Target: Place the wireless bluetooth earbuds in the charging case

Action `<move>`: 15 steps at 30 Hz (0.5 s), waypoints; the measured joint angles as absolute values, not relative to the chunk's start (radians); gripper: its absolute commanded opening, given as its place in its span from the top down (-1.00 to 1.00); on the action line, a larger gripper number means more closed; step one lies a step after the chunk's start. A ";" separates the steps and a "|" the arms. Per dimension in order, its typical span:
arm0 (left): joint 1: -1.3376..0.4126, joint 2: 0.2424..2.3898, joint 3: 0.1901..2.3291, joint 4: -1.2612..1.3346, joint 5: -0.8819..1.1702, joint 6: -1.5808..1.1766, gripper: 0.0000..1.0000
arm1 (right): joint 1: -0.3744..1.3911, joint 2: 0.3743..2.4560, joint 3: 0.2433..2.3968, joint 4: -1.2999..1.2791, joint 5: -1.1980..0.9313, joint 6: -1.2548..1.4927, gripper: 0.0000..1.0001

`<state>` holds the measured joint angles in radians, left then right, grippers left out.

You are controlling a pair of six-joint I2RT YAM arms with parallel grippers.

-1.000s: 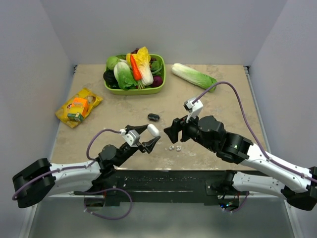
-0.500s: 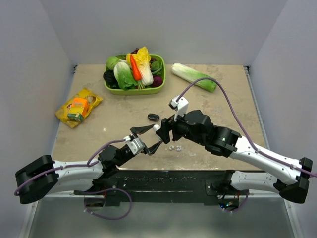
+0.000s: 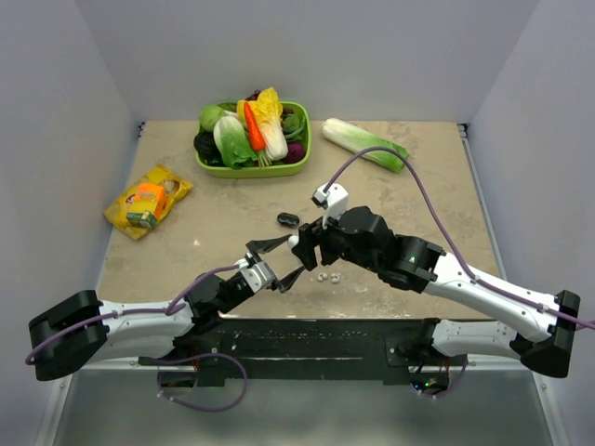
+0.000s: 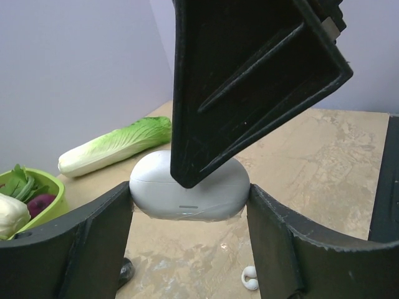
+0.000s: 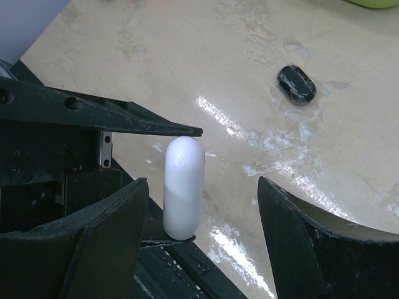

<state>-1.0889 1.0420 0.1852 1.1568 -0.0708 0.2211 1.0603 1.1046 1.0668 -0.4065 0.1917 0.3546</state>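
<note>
The white oval charging case hangs above the table, lid closed, with my left gripper shut on its two ends. In the top view the charging case sits at the tips of the left gripper. My right gripper stands open with its jaws on either side of the case, which lies nearer the left finger; no contact shows. One right finger covers the case's top in the left wrist view. Two white earbuds lie on the table just right of the case; one earbud shows below it.
A small black oval object lies behind the grippers. A green basket of vegetables stands at the back, with a napa cabbage to its right. A yellow snack packet lies at the left.
My right gripper has moved left until its open jaws straddle the case. The left arm has shifted slightly right, still holding the case.
</note>
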 measured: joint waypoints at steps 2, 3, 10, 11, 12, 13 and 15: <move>-1.089 1.042 0.185 1.157 -0.075 0.222 1.00 | 1.060 1.098 1.067 -0.408 0.206 0.355 -0.46; -1.089 1.042 0.185 1.157 -0.077 0.222 1.00 | 1.060 1.093 1.066 -0.408 0.217 0.355 -0.46; -1.089 1.040 0.185 1.157 -0.083 0.225 1.00 | 1.060 1.077 1.065 -0.413 0.254 0.355 -0.47; -1.089 1.040 0.185 1.158 -0.084 0.226 1.00 | 1.060 1.074 1.061 -0.411 0.253 0.355 -0.47; -1.089 1.040 0.185 1.157 -0.085 0.226 1.00 | 1.060 1.068 1.053 -0.408 0.252 0.355 -0.47; -1.090 1.040 0.185 1.157 -0.086 0.227 1.00 | 1.060 1.059 1.044 -0.407 0.252 0.355 -0.47; -1.090 1.039 0.185 1.157 -0.086 0.228 1.00 | 1.060 1.051 1.039 -0.407 0.242 0.355 -0.47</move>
